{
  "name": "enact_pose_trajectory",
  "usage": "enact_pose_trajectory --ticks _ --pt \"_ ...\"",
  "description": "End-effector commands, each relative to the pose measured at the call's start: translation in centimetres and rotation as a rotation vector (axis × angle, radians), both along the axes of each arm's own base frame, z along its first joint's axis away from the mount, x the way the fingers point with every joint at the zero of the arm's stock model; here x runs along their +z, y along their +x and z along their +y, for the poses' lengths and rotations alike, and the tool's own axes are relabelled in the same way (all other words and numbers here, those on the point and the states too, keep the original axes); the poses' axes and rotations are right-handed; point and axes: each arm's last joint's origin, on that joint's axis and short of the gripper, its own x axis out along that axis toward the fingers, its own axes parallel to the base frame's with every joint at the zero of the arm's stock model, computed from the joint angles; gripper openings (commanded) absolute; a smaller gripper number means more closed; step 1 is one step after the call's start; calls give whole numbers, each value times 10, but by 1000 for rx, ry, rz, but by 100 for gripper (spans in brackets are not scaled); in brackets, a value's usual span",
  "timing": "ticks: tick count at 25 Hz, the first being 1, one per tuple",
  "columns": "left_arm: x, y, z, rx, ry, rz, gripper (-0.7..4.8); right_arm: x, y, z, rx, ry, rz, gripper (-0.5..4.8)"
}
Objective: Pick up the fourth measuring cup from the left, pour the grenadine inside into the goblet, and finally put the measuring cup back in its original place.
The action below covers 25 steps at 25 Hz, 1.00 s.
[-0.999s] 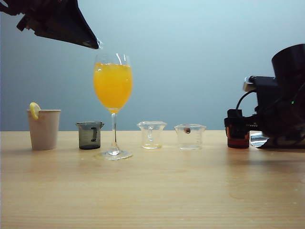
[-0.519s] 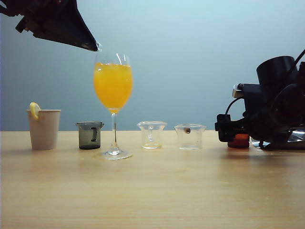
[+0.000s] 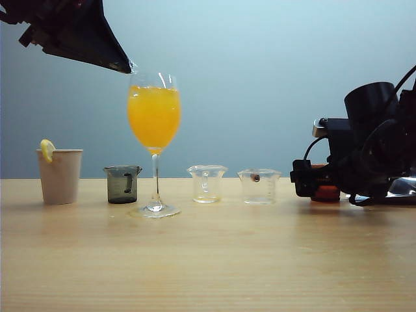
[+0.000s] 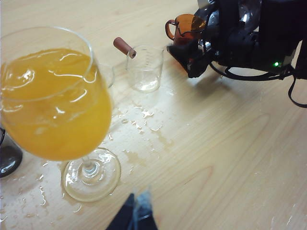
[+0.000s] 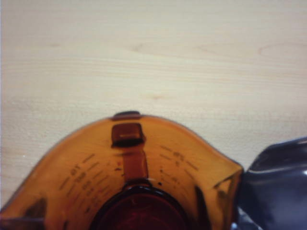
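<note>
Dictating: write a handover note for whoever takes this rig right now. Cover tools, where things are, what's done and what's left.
Right tool: open, low at the right end of the table, fingers either side of the amber cup, not closed on it.
Left tool: high beside the goblet rim; shut.
The cup stands on the table with grenadine in its bottom. The goblet holds only orange juice.
Done: reaching the cup. Left: grip, lift, pour, return.
</note>
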Motion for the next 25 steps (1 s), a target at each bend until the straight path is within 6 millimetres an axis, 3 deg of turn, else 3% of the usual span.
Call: enact_pose_trajectory --ticks 1,15,20,23,25 --pt "3 0 0 -2 -4 -13 -6 0 4 1 -2 4 -20 479" --pt "0 -1 1 -3 11 12 -6 2 11 3 -2 6 -26 474" --pt "0 -1 1 -3 12 15 -6 1 11 2 -2 5 -21 232" --pt "-1 -2 1 -3 16 22 -6 1 11 3 -2 5 -22 144" --pt "-1 -2 1 -3 17 23 -6 2 11 3 -2 5 -22 144"
